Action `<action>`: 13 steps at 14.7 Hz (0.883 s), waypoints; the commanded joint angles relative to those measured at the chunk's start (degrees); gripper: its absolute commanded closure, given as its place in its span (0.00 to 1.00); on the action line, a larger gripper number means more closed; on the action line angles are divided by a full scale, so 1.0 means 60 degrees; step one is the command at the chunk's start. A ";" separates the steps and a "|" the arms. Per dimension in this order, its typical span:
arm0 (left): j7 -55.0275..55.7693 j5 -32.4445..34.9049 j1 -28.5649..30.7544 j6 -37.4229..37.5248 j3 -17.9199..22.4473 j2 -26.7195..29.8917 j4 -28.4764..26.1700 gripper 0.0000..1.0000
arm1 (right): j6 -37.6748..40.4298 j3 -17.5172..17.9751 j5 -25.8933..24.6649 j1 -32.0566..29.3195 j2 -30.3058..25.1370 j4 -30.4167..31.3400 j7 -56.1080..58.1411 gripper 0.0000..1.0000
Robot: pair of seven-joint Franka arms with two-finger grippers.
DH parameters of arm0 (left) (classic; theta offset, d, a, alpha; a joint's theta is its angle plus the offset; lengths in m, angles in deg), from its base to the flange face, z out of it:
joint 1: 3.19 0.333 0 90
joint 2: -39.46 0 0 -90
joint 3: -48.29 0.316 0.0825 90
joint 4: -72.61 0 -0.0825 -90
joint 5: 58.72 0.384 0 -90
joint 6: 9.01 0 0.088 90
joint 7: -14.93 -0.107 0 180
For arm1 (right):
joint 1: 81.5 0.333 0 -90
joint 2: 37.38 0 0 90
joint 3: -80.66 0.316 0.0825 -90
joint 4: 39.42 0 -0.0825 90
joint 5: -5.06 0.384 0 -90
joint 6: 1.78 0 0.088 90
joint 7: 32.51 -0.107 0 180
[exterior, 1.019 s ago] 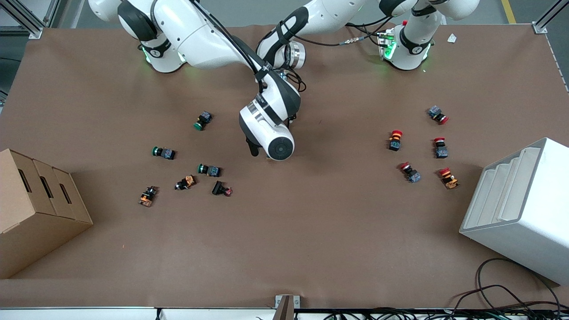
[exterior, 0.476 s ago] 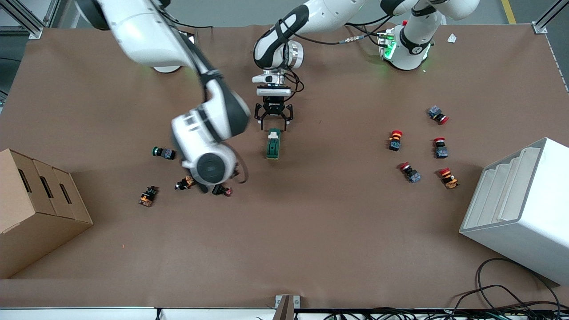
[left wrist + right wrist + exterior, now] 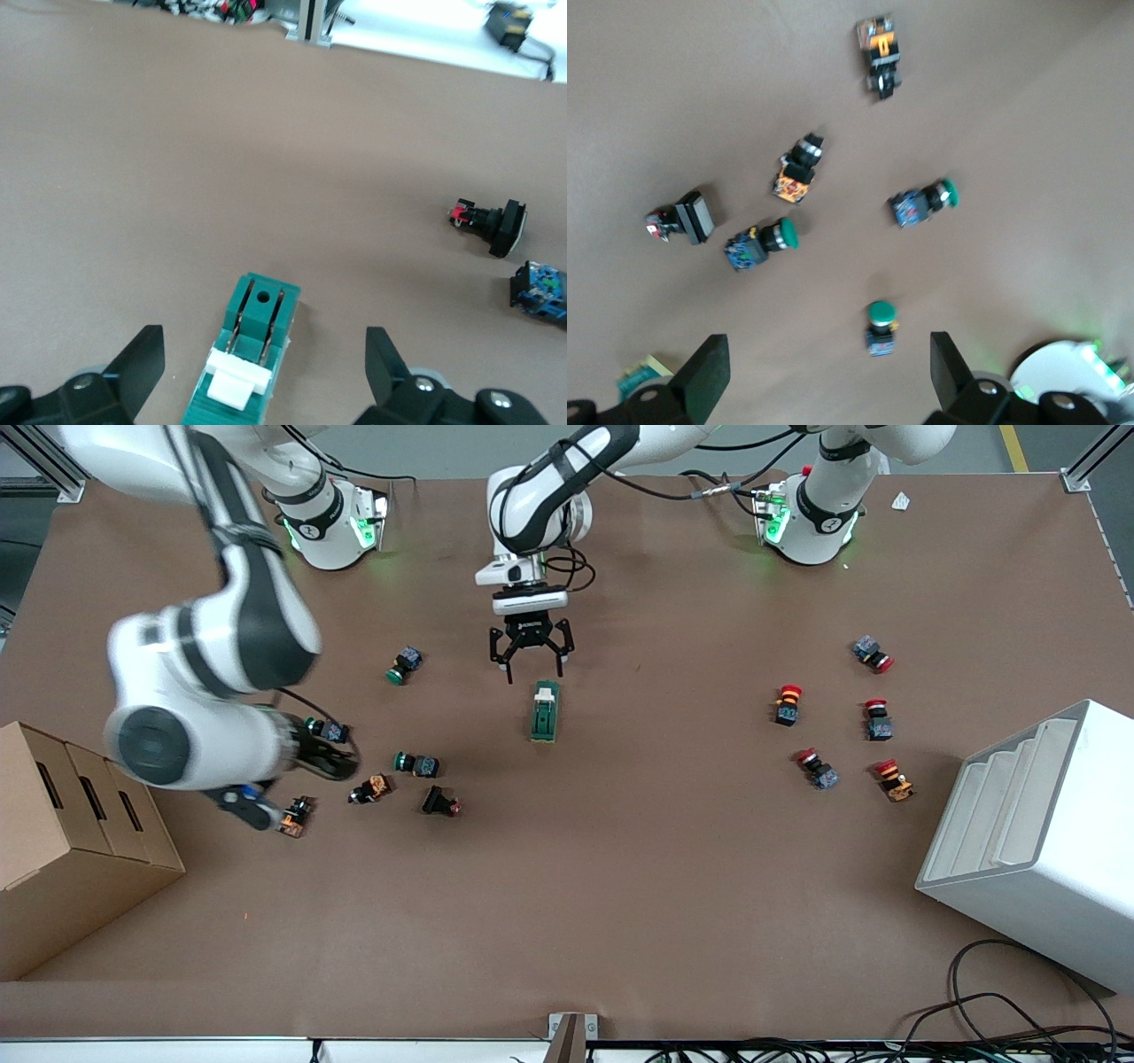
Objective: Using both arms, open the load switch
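Since a second ago we saw the right arm point(image 3: 221, 664) swing away from the middle of the table point(image 3: 620, 886) toward its own end, uncovering the switch point(image 3: 545, 711), while the left arm point(image 3: 567, 478) rose.

Largest first: the table carried a white bin point(image 3: 1036, 841) at the left arm's end and a cardboard box point(image 3: 71, 841) at the right arm's end. The right arm hung over the green buttons point(image 3: 416, 763). Its gripper point(image 3: 824, 372) showed in its wrist view with fingers point(image 3: 704, 372) spread wide and nothing between them, over that cluster of buttons. The left gripper point(image 3: 530, 657) was over bare table just above the switch's end that lies farther from the front camera, apart from it, fingers point(image 3: 142, 363) spread and empty.

The switch lay flat near the table's middle, its long axis running toward the front camera, between the green buttons and the red buttons point(image 3: 833, 717). In the left wrist view the switch point(image 3: 246, 354) sat between and just ahead of the spread fingers. It was a dark green, elongated block with a white lever tab point(image 3: 237, 382) on top, two thin metal strips and a round hole near one end.
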State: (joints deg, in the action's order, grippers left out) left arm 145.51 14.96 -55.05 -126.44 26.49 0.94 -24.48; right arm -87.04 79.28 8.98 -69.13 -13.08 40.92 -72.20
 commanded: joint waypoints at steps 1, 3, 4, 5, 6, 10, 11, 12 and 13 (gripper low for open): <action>-0.1835 -0.1945 0.0469 -0.0145 -0.0043 0.0528 0.0799 0.00 | -0.0334 0.0201 -0.0287 -0.0828 -0.0549 0.0614 0.2257 0.00; -0.3081 -0.3455 0.0908 -0.0145 -0.0043 0.0998 0.1253 0.00 | -0.0569 0.0201 -0.0578 -0.1195 -0.0753 0.0585 0.3489 0.00; -0.3507 -0.4129 0.1069 -0.0145 -0.0029 0.1203 0.1517 0.00 | -0.0700 0.0201 -0.0856 -0.1342 -0.0812 0.0541 0.3959 0.00; -0.3990 -0.4904 0.1361 -0.0145 -0.0029 0.1437 0.1737 0.00 | -0.0847 0.0215 -0.0989 -0.1561 -0.0827 0.0526 0.4558 0.00; -0.4633 -0.5463 0.1654 -0.0116 -0.0029 0.1642 0.1855 0.00 | -0.0906 0.0245 -0.0990 -0.1780 -0.0828 0.0512 0.4811 0.00; -0.7884 -0.7793 0.2840 0.0541 -0.0014 0.2813 0.1915 0.00 | -0.1140 0.0609 -0.1034 -0.2483 -0.0827 0.0350 0.5077 0.00; -0.8602 -0.8334 0.3220 0.0848 -0.0028 0.3120 0.1915 0.00 | -0.1155 0.0959 -0.1107 -0.2819 -0.0842 0.0350 0.5077 0.00; -0.9378 -0.8978 0.3674 0.1214 -0.0029 0.3414 0.1929 0.00 | -0.1170 0.1267 -0.1253 -0.3011 -0.0857 0.0336 0.5063 0.00; -1.0284 -0.9622 0.4215 0.1478 -0.0043 0.3678 0.1958 0.00 | -0.1185 0.1299 -0.1385 -0.2999 -0.0886 0.0321 0.5062 0.00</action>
State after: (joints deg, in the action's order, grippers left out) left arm 92.24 -36.59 -34.79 -120.65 26.75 18.95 -11.82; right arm -93.65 83.66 3.19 -84.92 -16.53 41.66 -42.06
